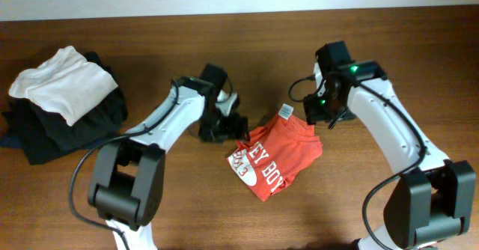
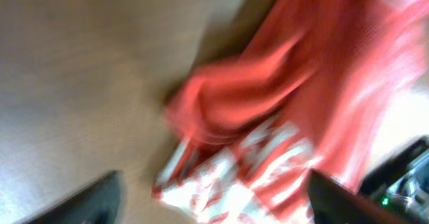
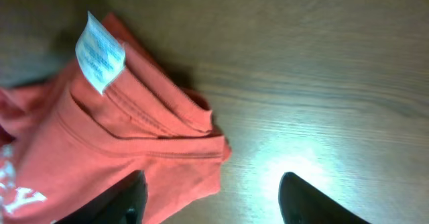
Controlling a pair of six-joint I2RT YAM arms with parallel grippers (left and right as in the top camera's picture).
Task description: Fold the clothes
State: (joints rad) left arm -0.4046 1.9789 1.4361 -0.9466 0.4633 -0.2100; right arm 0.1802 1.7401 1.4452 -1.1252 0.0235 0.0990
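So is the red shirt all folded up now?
Nearly, it seems. Done: the red T-shirt lies in a folded bundle, lettering up. In hand: nothing; the left tool and right tool are both open by it. Left: its edges look rumpled, and the neck tag pokes out.

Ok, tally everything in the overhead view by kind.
Robot arms: 2 (left arm, right arm)
Red T-shirt: 1
Stack of folded clothes, white on black: 1
Total: 4
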